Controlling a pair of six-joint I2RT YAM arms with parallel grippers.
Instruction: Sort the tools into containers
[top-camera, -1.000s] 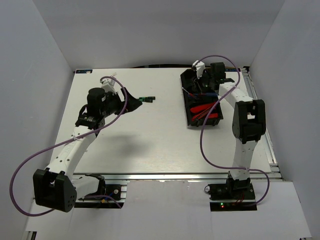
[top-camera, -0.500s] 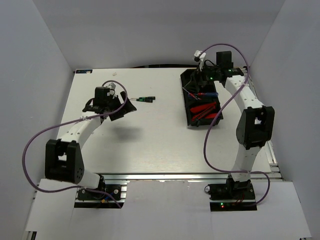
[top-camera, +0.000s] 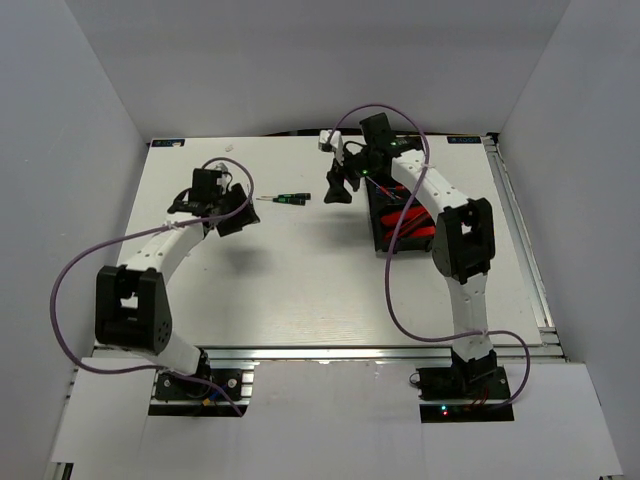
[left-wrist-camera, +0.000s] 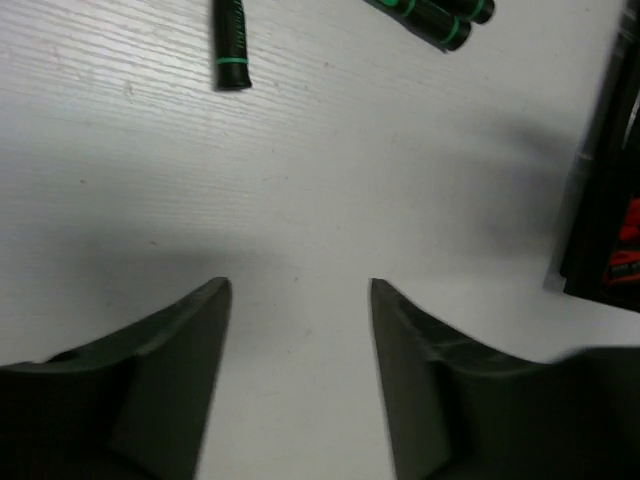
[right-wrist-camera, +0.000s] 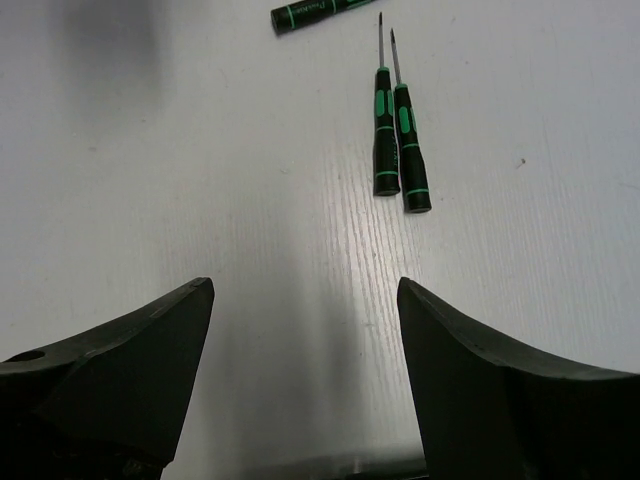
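Alignment matters: the right tool (right-wrist-camera: 305, 290), jaws apart and empty, hovers with two precision screwdrivers (right-wrist-camera: 386, 140) side by side just ahead; it should centre over one handle, jaws straddling it. The left tool (left-wrist-camera: 298, 285), likewise apart and empty, has the tray (left-wrist-camera: 600, 210) to its right.

On the white, faintly grained table (top-camera: 300, 290) lie black screwdrivers (right-wrist-camera: 386, 140) ringed with green bands, the black tray (top-camera: 379, 228) far right holds red-and-black knives (top-camera: 420, 225), and purple cables (top-camera: 53, 310) trail from white-and-black arms (top-camera: 150, 262).
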